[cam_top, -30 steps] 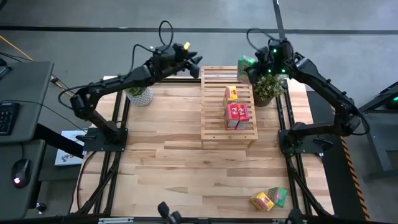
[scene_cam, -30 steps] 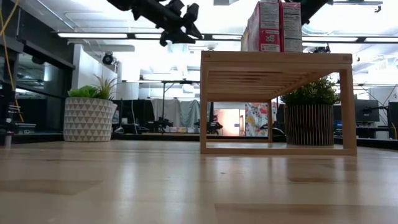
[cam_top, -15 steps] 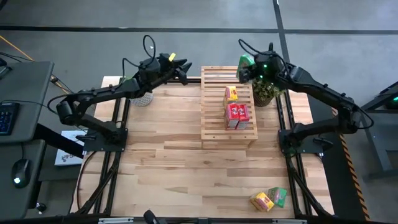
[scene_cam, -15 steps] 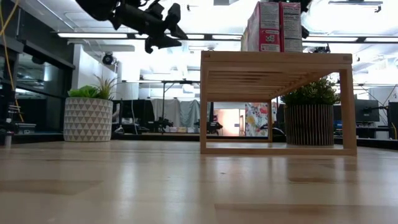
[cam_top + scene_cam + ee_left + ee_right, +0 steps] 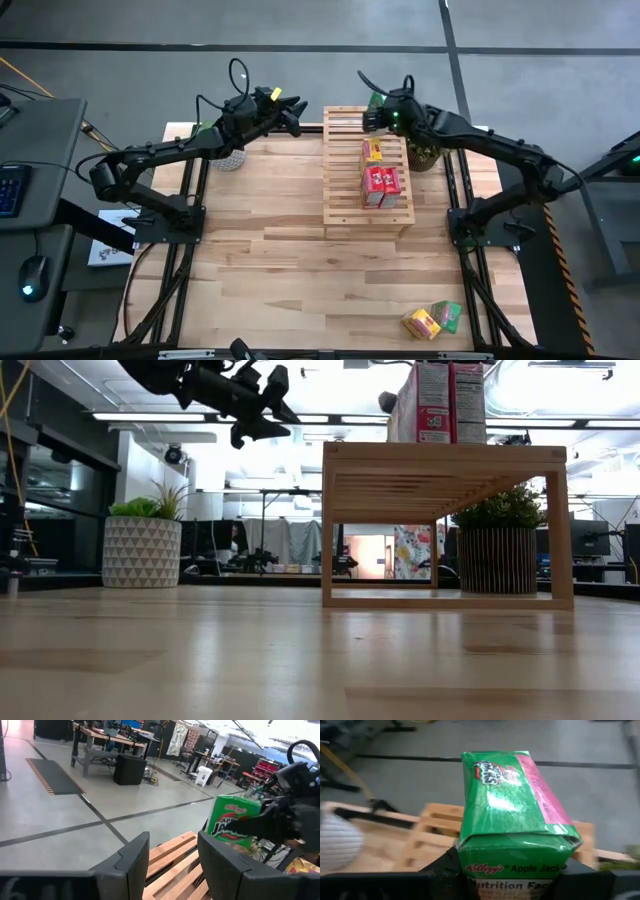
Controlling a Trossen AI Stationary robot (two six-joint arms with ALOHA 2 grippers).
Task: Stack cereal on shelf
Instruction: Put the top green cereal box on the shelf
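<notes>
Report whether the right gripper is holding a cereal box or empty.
Holding. The right gripper is shut on the green cereal box, carried above the far end of the shelf.

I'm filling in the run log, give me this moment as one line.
right gripper: shut on green cereal box, above shelf far end | left gripper: open, empty, beside shelf | on shelf: two red boxes, one yellow
</notes>
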